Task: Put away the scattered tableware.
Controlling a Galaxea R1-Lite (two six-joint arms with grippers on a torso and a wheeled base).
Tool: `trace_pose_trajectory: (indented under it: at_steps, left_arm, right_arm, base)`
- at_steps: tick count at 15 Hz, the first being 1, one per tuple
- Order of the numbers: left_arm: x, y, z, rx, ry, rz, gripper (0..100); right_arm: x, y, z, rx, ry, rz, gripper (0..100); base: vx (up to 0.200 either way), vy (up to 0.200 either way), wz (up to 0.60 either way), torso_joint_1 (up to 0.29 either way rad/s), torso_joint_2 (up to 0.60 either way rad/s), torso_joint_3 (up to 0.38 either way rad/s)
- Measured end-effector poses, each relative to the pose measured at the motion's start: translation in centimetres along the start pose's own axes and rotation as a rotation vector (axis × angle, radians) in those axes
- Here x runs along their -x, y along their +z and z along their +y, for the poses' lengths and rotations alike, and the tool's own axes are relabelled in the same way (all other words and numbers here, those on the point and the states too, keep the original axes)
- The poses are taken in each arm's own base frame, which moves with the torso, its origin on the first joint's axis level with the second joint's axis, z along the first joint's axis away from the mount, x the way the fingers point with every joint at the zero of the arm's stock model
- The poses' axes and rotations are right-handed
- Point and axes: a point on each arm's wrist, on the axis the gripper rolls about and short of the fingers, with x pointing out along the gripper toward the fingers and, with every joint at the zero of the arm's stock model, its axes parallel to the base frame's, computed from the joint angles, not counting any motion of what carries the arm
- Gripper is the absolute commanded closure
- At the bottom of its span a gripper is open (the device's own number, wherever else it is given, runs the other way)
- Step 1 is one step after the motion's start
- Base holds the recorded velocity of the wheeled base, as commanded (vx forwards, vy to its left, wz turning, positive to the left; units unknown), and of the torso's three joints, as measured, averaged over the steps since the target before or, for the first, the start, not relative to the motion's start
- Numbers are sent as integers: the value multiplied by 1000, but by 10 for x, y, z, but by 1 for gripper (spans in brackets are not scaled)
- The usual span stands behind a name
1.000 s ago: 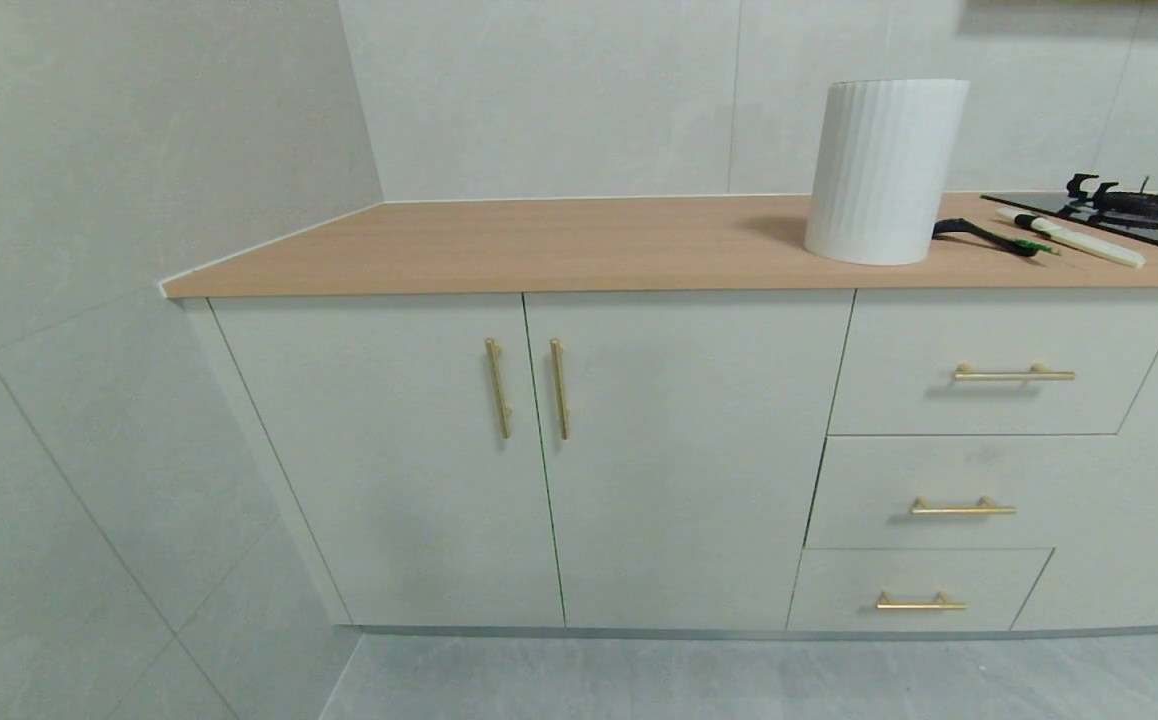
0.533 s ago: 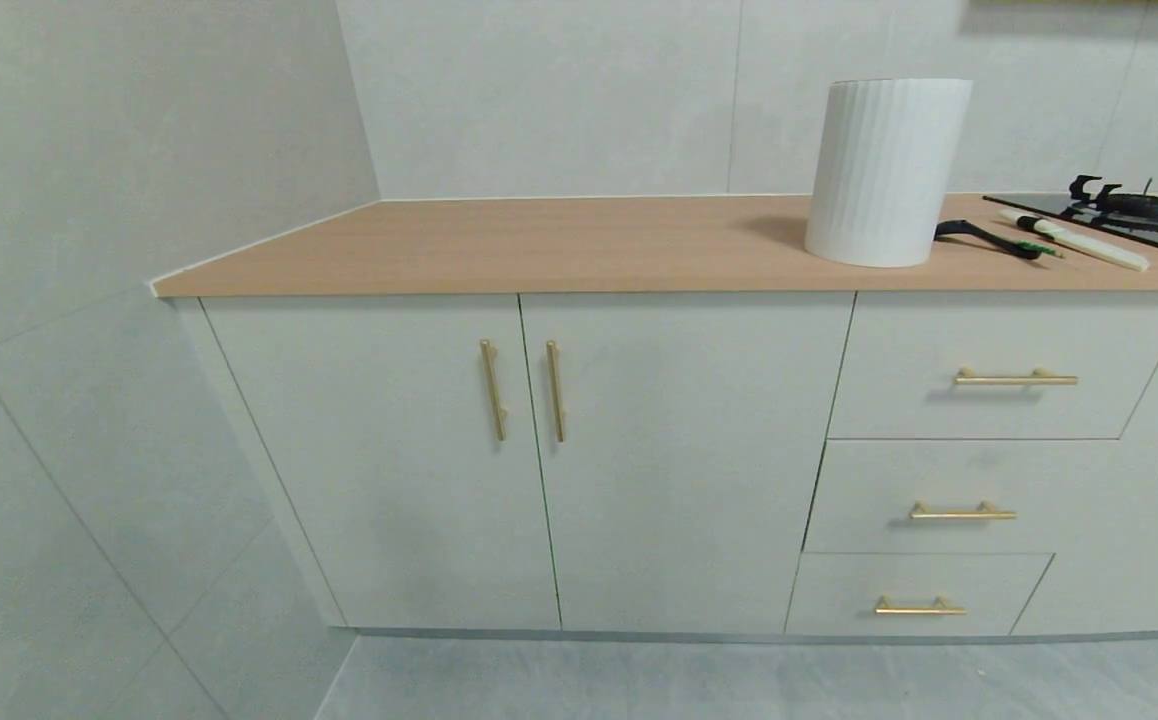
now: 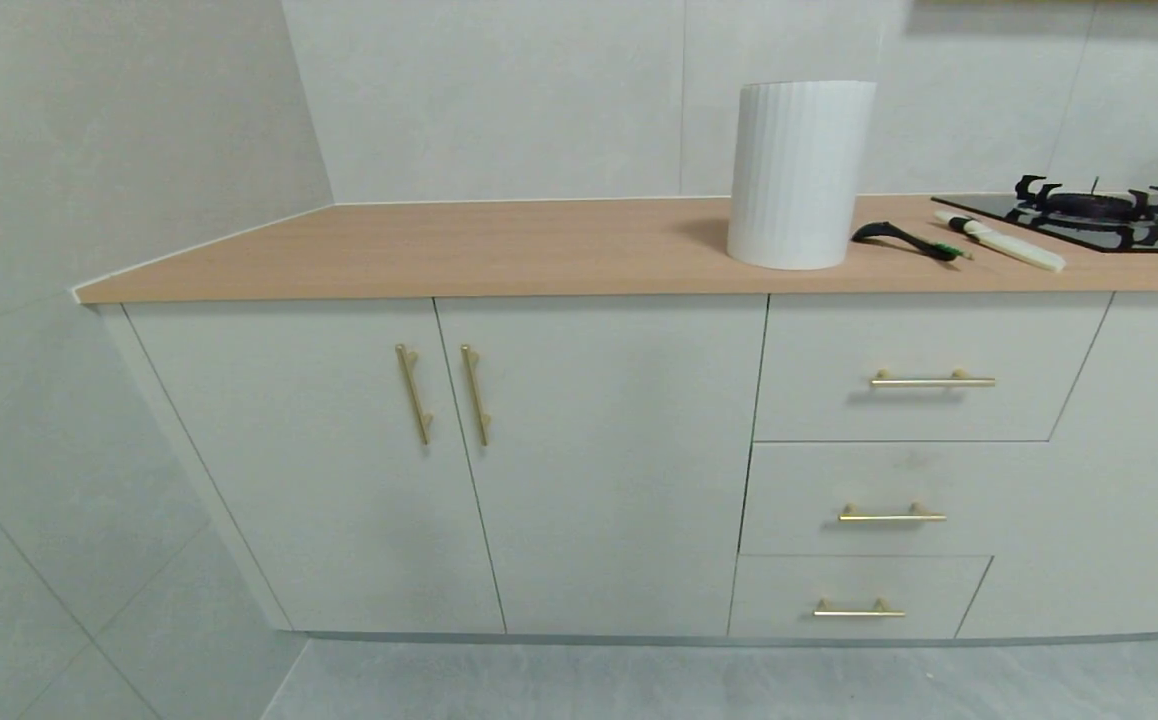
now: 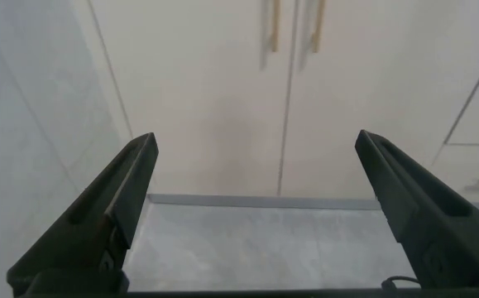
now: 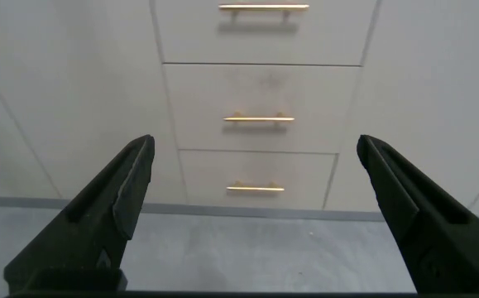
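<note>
On the wooden countertop (image 3: 499, 250) stands a tall white ribbed holder (image 3: 799, 175). Just to its right lie a black-handled utensil (image 3: 904, 238) and a white knife-like utensil (image 3: 1001, 241) with a dark green grip. My left gripper (image 4: 256, 153) hangs open low in front of the double cabinet doors (image 4: 293, 91), nothing between its fingers. My right gripper (image 5: 256, 153) is open too, facing the stack of drawers (image 5: 260, 99) near the floor.
A black gas hob (image 3: 1104, 212) sits at the counter's far right. Below are two doors with gold handles (image 3: 444, 393) and three drawers (image 3: 909, 380). A tiled wall (image 3: 59, 250) closes the left side; grey floor (image 3: 639, 680) runs along the cabinet.
The whole head view has shifted left, so the camera moved right. The holder and utensils keep their places on the counter.
</note>
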Motion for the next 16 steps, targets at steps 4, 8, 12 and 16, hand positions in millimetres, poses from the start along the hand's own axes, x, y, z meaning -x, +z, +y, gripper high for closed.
trace_pose_trajectory:
  at_steps: [4,8,12,16]
  left_arm:
    - [0,0,0,0,0,0,0]
    - [0,0,0,1,1,0,0]
    - [0,0,0,1,1,0,0]
    - [0,0,0,1,1,0,0]
  right_arm:
    - [0,0,0,-1,0,0,0]
    - [0,0,0,-1,0,0,0]
    - [0,0,0,-3,-1,0,0]
    - [0,0,0,-4,-1,0,0]
  base:
    - [0,-200,0,2,4,7]
    - [0,-50,0,2,-1,2]
    - [50,0,0,1,2,-2]
    - [100,0,0,-1,2,4]
